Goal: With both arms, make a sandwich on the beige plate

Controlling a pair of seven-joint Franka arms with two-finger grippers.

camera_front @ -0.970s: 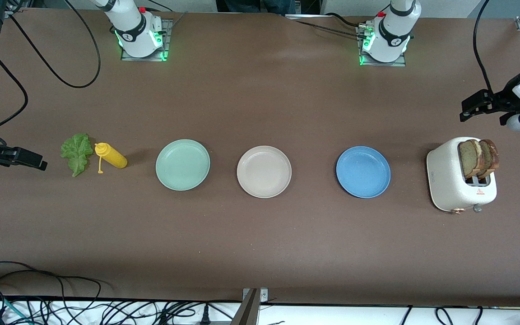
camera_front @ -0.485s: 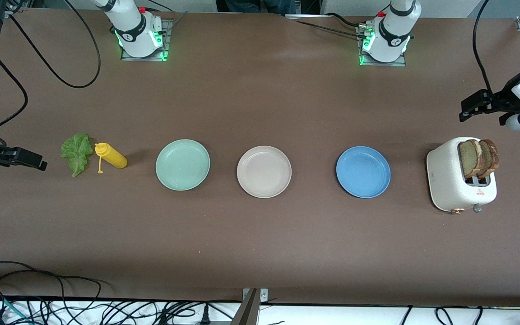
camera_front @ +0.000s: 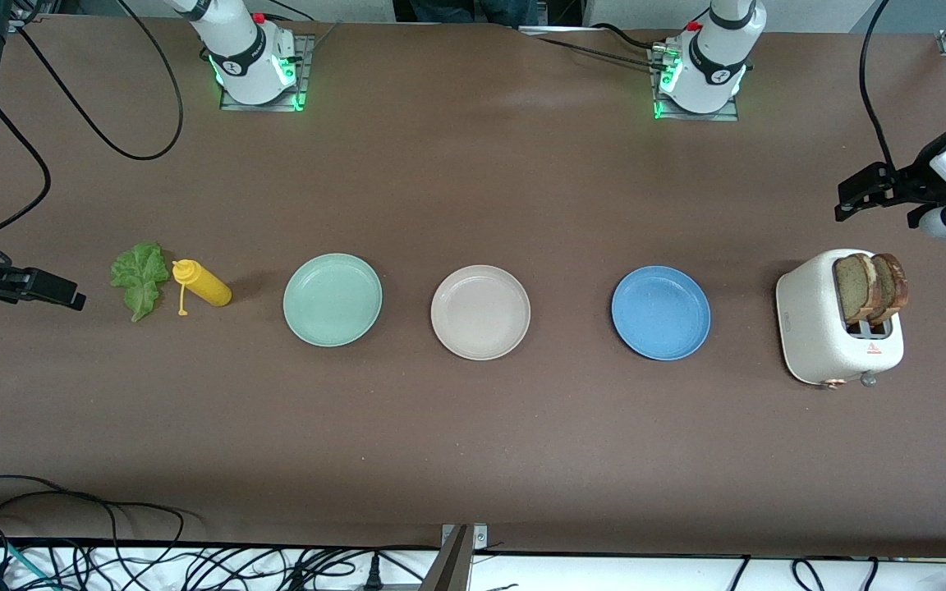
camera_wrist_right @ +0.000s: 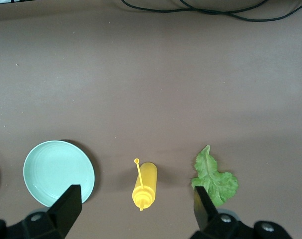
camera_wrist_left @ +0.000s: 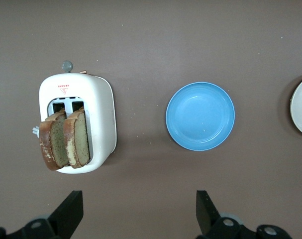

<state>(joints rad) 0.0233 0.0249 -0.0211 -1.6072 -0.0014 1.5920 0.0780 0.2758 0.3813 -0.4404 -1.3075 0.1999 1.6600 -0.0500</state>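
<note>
Beige plate (camera_front: 480, 312), one of three plates, sits empty between one mint-green plate (camera_front: 332, 300) and one blue plate (camera_front: 660, 313). Two bread slices (camera_front: 870, 287) stand in one white toaster (camera_front: 838, 318), just below the left gripper (camera_front: 855, 195), whose jaws are spread wide and empty. One lettuce leaf (camera_front: 140, 277) and one yellow squeeze bottle (camera_front: 201, 283) lie under the right gripper (camera_front: 58, 293), also wide apart and empty.

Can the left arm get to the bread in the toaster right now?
Probably yes. The left gripper hangs open just above the toaster, and both bread slices stand well out of the slots with nothing over them.
</note>
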